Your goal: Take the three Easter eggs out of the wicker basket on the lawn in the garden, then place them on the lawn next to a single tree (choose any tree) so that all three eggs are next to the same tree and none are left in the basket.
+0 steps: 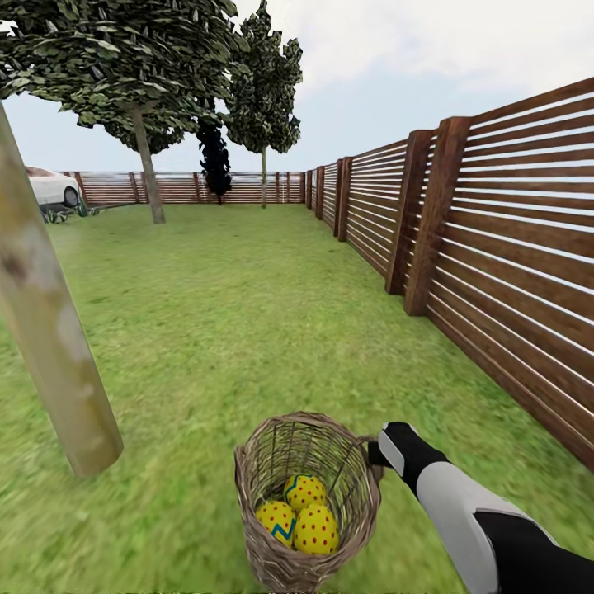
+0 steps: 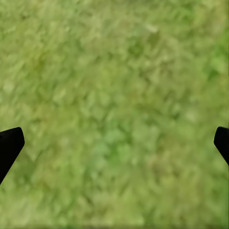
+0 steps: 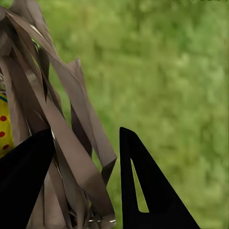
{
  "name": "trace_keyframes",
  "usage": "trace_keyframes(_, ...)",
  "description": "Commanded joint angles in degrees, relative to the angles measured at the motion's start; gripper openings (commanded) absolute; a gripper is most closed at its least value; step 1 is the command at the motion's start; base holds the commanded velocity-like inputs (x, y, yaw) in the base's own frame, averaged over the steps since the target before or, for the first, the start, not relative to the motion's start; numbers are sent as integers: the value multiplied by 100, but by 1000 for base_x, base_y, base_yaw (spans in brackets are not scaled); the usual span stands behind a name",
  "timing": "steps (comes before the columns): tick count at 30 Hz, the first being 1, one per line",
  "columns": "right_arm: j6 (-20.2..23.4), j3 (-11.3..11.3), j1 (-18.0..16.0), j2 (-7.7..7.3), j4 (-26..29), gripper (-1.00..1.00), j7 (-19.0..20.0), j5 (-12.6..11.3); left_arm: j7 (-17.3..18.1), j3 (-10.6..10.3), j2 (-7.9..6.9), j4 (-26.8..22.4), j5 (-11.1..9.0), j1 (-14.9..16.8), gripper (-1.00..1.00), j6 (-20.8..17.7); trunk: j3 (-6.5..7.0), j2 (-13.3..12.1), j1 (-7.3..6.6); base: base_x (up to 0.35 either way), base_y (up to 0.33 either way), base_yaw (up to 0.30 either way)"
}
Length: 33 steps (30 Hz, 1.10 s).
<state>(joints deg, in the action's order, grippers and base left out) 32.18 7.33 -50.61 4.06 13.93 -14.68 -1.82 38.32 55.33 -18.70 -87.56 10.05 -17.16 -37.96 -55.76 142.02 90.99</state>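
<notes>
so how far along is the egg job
Early. All three Easter eggs sit in the wicker basket, none on the lawn. In hand: the right tool has its fingers either side of the basket's rim weave, apparently gripping it, well to the right of a pale tree trunk. Left: all three eggs beside one tree.

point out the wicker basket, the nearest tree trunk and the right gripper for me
wicker basket (image 1: 272, 474), head view, woven left wall.
nearest tree trunk (image 1: 49, 330), head view, middle of the pale trunk.
right gripper (image 3: 86, 186), right wrist view, midway between the dark fingertips, at the basket's rim.
</notes>
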Motion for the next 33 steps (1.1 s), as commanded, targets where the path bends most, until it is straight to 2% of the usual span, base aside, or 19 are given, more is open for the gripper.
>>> trace_keyframes(1,-115,111,104,7,30,-100,-17,-38,53,4,-2,-7,58,5,100,-9,-25,42,24,0,0,0)
trace_keyframes(3,-115,111,104,7,30,-100,-17,-38,55,6,-2,-7,58,3,100,-9,-61,122,68,0,0,0)
trace_keyframes(8,-115,111,104,7,30,-100,-17,-38,59,4,-2,-7,58,2,100,-9,-127,126,76,0,0,0)
trace_keyframes(9,-115,111,104,7,30,100,-17,-38,60,4,-2,-7,58,2,100,-9,-127,126,76,0,0,0)
trace_keyframes(20,-115,111,104,7,29,100,-17,-38,61,5,5,-5,58,2,100,-9,-127,126,76,0,0,0)
trace_keyframes(23,-115,111,104,7,30,100,-17,-38,61,4,-1,1,58,2,100,-9,-61,122,68,0,0,0)
trace_keyframes(28,-115,111,104,7,29,100,-17,-38,61,4,0,2,57,2,100,-9,-61,122,68,0,0,0)
trace_keyframes(33,-115,111,104,7,30,100,-17,-38,61,4,6,2,58,2,100,-9,-7,2,2,0,0,0)
